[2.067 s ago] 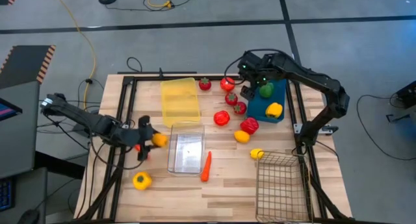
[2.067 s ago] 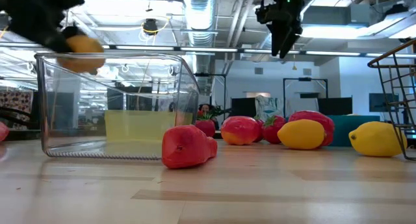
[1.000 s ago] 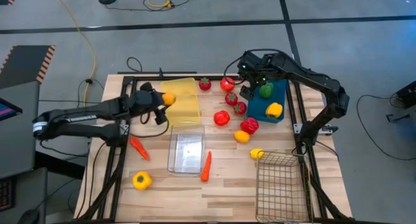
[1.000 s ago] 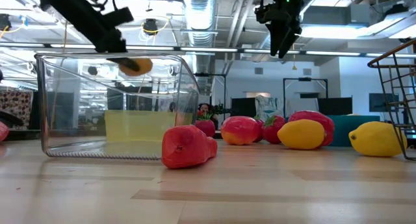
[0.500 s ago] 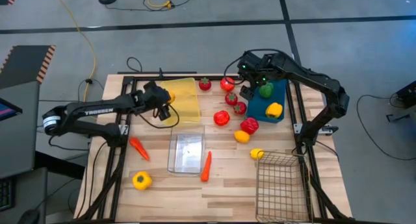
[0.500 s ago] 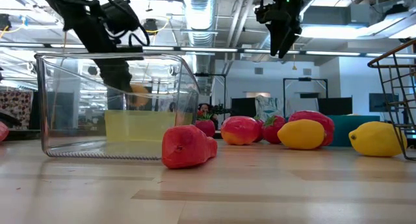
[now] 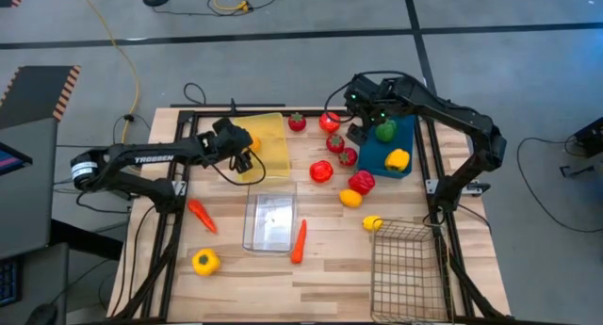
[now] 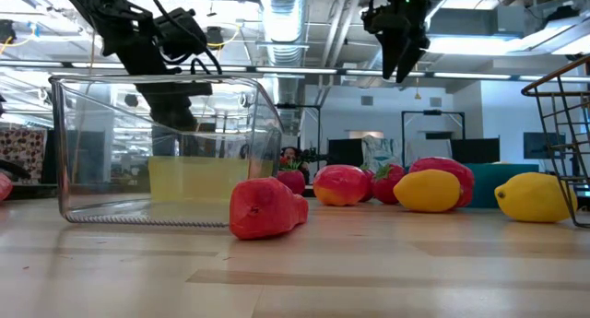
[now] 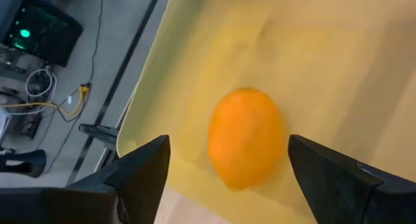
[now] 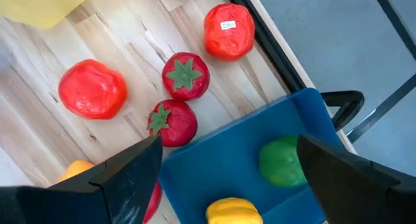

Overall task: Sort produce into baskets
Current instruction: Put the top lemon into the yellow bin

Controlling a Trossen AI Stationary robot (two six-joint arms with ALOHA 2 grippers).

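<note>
**Orange goes in the yellow bin**

We see the table [image 7: 320, 268] with four baskets. The wire basket [image 7: 407, 268], near the front right corner, looks empty. The yellow bin [image 7: 268, 148], by the back edge, holds the orange [image 9: 246, 137]. The blue bin [image 7: 375, 157] holds a green pepper [image 10: 281, 161] and a yellow pepper [image 10: 233, 211]. The clear bin [image 7: 271, 221] looks empty.

Our left gripper [image 9: 227, 178] hangs over the orange, fingers spread, not touching it. Our right gripper [image 10: 227, 178] is wide open above the blue bin.

We think the toys are light, hard and slippery, so grab them around the middle.
</note>
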